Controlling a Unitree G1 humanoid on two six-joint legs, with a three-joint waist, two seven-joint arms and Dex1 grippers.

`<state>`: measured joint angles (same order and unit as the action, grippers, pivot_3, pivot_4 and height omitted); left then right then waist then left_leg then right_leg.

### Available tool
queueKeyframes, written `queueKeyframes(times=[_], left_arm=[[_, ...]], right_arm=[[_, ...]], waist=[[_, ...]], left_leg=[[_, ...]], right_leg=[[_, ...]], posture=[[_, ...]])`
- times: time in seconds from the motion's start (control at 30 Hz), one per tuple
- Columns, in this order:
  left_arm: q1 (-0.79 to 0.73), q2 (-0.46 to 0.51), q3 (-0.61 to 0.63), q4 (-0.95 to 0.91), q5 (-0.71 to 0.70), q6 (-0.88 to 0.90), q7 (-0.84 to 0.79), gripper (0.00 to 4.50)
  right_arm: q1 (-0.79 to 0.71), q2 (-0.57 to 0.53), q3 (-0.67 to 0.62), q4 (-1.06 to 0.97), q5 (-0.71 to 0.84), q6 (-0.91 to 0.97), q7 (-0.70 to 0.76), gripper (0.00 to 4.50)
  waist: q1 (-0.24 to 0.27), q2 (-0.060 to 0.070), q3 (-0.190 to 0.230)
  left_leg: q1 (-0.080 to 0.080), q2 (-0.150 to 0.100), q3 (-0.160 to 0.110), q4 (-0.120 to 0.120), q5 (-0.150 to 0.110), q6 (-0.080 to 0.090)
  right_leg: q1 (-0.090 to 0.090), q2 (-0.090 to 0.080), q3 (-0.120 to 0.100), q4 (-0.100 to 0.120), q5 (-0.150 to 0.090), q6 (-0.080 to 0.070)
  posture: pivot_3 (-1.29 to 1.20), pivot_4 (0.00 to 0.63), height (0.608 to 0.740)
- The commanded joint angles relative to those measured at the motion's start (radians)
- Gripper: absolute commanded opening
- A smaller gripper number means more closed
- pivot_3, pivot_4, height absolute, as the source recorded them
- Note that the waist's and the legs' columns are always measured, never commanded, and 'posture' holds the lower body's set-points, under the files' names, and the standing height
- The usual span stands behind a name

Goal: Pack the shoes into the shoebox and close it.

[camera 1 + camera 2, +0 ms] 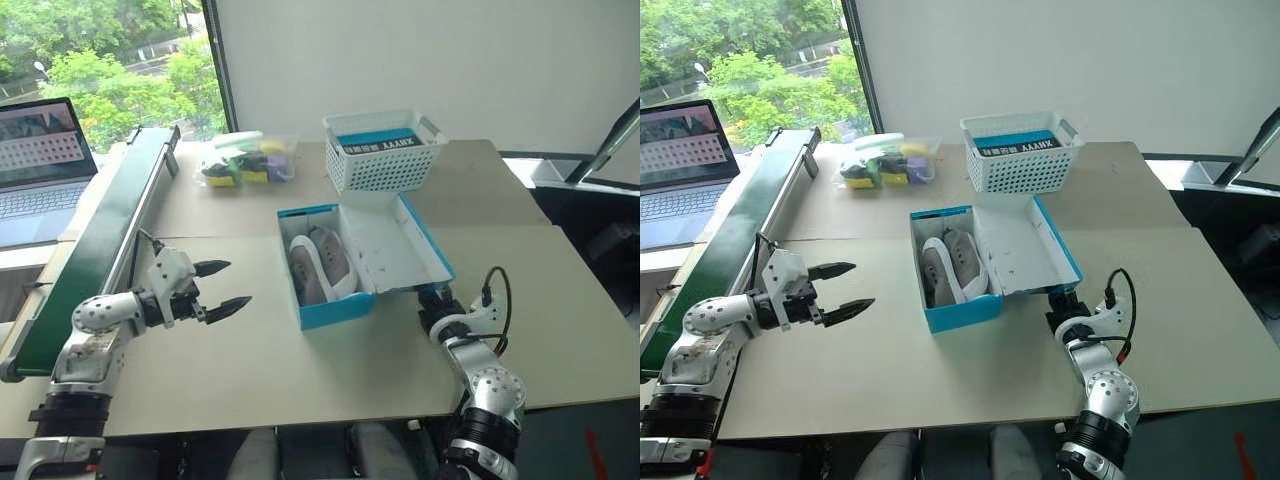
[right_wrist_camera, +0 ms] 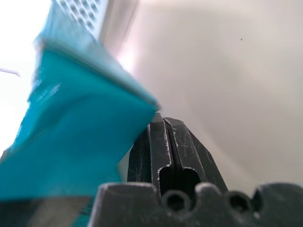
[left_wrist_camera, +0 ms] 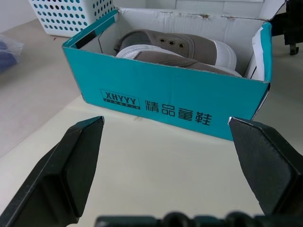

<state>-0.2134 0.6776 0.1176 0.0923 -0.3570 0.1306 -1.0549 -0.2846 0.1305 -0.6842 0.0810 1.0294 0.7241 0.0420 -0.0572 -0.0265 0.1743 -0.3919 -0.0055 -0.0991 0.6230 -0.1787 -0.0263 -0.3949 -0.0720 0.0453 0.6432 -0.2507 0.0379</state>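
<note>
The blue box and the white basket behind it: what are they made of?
The shoebox looks like matte printed cardboard: thin walls, white inside, folded corners. The basket looks like moulded plastic, judging by its even lattice of holes and smooth rim.

Basket: white lattice basket (image 1: 384, 152) at the table's far side, a blue-labelled item inside
Bag: clear bag of colourful items (image 1: 247, 160), left of the basket
Conveyor: green belt (image 1: 95, 243) along the left edge
Laptop: open (image 1: 40, 165), far left
</note>
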Motion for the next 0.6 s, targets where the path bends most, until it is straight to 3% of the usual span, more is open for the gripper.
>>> queueKeyframes(times=[0.03, 0.23, 0.4, 0.47, 0.6], left_arm=[[0.011, 0.004, 0.015, -0.044, -0.009, -0.005, 0.011, 4.5], [0.045, 0.004, 0.027, -0.074, -0.011, 0.001, 0.035, 4.5], [0.093, 0.005, 0.046, -0.114, -0.016, 0.008, 0.063, 4.5], [0.106, 0.005, 0.053, -0.123, -0.018, 0.008, 0.07, 4.5], [0.125, 0.006, 0.067, -0.142, -0.022, 0.013, 0.085, 4.5]], right_arm=[[-0.067, 0.031, 0.023, -0.056, 0.167, 0.009, 0.058, 0.02], [-0.109, -0.025, 0.174, -0.157, 0.256, 0.052, 0.167, 0.02], [-0.081, -0.204, 0.357, -0.361, 0.289, 0.183, 0.429, 0.02], [-0.093, -0.282, 0.416, -0.398, 0.268, 0.204, 0.501, 0.02], [-0.208, -0.432, 0.598, -0.427, 0.077, 0.187, 0.581, 0.02]], waist=[[0.001, 0.006, 0.003], [-0.01, 0.008, 0.004], [-0.009, 0.009, 0.004], [-0.008, 0.009, 0.004], [-0.009, 0.009, 0.004]], left_leg=[[-0.001, 0.0, 0.001, -0.001, 0.0, 0.0], [-0.015, 0.003, 0.001, -0.004, -0.002, 0.002], [-0.02, 0.003, 0.002, -0.005, -0.002, 0.002], [-0.02, 0.004, 0.002, -0.004, -0.002, 0.002], [-0.018, 0.005, 0.002, -0.004, -0.002, 0.002]], right_leg=[[-0.003, 0.0, 0.0, 0.002, 0.002, 0.003], [-0.021, 0.01, 0.002, 0.005, 0.008, -0.009], [-0.027, 0.01, 0.003, 0.006, 0.009, -0.01], [-0.026, 0.011, 0.003, 0.005, 0.009, -0.01], [-0.025, 0.012, 0.002, 0.005, 0.005, -0.004]], posture=[[0.0, 0.15, 0.729], [0.0, 0.15, 0.729], [0.0, 0.15, 0.729], [0.0, 0.15, 0.729], [0.0, 0.15, 0.729]])
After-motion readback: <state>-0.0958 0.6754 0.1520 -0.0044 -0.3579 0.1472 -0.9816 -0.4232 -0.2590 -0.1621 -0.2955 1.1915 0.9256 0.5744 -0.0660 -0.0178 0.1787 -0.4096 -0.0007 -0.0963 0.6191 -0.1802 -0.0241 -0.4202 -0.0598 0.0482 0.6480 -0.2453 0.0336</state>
